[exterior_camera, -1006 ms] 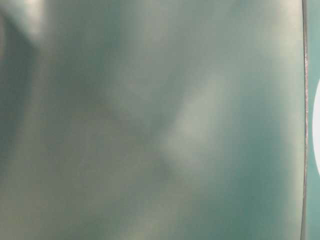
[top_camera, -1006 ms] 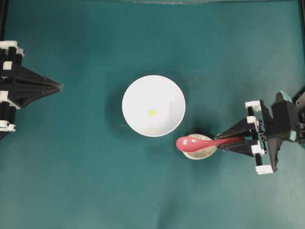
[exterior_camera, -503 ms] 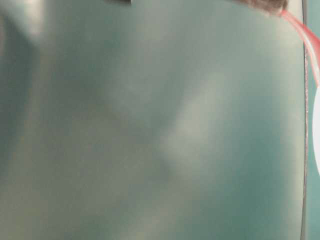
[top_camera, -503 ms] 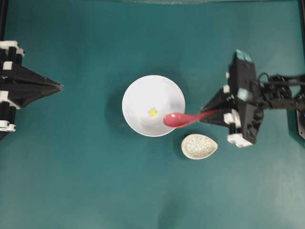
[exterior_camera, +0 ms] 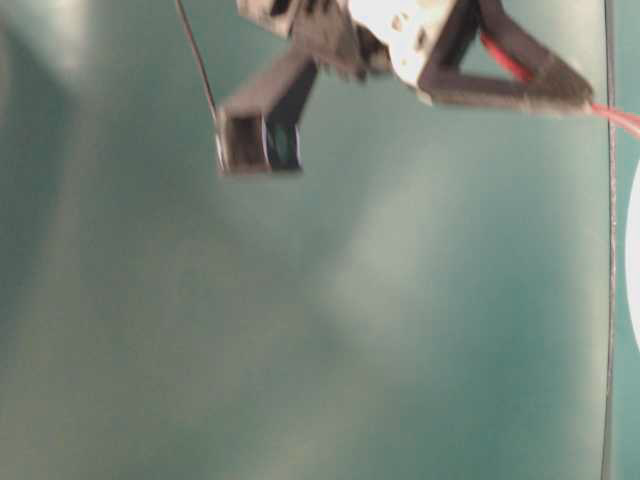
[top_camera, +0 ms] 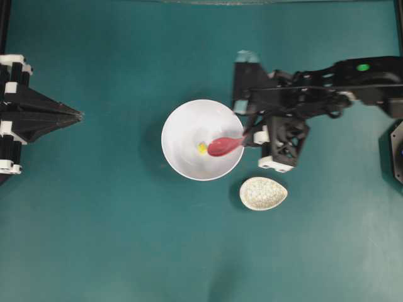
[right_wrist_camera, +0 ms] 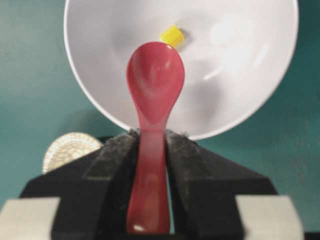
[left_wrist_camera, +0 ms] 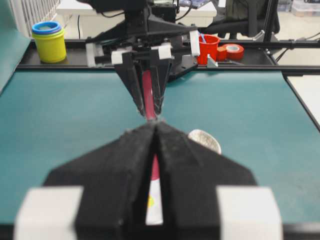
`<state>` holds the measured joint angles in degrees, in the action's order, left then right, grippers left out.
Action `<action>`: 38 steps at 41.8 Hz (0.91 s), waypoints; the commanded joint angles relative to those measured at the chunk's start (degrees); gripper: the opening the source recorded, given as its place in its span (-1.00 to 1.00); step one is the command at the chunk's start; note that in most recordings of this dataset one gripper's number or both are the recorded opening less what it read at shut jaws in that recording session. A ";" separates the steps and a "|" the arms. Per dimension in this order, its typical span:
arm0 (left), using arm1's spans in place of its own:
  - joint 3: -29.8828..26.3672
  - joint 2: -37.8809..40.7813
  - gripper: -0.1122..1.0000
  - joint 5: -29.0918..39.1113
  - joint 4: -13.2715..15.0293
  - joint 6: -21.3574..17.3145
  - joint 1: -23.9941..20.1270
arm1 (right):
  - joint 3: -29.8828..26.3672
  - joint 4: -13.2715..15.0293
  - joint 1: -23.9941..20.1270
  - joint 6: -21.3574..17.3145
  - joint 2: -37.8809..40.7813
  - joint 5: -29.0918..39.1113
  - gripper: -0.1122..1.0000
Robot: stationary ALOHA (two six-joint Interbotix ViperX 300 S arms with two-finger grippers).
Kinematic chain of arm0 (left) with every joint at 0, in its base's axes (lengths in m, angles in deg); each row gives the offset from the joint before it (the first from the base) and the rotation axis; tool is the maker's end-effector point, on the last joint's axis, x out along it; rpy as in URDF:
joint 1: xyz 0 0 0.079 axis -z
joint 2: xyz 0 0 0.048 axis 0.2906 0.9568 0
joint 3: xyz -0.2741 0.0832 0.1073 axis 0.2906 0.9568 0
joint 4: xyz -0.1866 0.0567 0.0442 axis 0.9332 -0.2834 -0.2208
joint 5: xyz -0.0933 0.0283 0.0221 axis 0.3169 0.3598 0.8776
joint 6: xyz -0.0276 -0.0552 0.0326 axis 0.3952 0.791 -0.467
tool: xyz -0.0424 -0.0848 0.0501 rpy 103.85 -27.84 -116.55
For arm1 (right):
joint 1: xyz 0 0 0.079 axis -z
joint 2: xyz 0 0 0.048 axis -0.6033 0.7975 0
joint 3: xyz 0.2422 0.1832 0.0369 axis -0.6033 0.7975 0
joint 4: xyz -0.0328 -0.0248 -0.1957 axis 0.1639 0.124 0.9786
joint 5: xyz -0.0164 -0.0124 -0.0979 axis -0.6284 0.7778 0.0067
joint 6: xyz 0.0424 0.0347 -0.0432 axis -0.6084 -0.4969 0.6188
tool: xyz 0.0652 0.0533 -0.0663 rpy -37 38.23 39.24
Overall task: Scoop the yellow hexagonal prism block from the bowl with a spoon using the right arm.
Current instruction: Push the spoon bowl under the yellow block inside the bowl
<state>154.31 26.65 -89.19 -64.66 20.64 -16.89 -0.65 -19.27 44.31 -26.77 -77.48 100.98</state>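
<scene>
Teal matting (top_camera: 113, 239) covers the whole table. At its centre the white bowl (top_camera: 182, 123) holds the yellow hexagonal prism block (top_camera: 201, 148) near its middle. The right gripper (right_wrist_camera: 150, 137) pinches the spoon (right_wrist_camera: 154, 80) by its handle, the red head inside the bowl just beside the block. A speckled spoon rest (top_camera: 263, 192) sits empty near the bowl. The left gripper (top_camera: 79, 114) is pressed together. No writing is legible

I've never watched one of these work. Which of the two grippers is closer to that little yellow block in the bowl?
The right gripper. It holds the spoon from the bowl's right edge, spoon head beside the yellow block. The left gripper sits shut at the table's far left.
</scene>
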 commanded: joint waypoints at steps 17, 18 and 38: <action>-0.70 0.44 -0.80 1.05 -0.18 -0.09 0.00 | -7.03 4.04 0.09 -3.78 6.86 4.04 -0.38; -0.70 0.44 -0.80 1.05 -0.18 -0.09 -0.09 | -7.21 4.04 0.09 -3.78 6.94 3.87 -0.38; -0.70 0.44 -0.80 1.85 -0.18 -0.09 0.00 | -10.11 4.04 0.00 -2.90 10.11 -2.20 -0.38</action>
<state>154.31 26.65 -87.26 -64.66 20.64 -16.89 -9.00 -15.32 44.31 -29.75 -66.58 99.66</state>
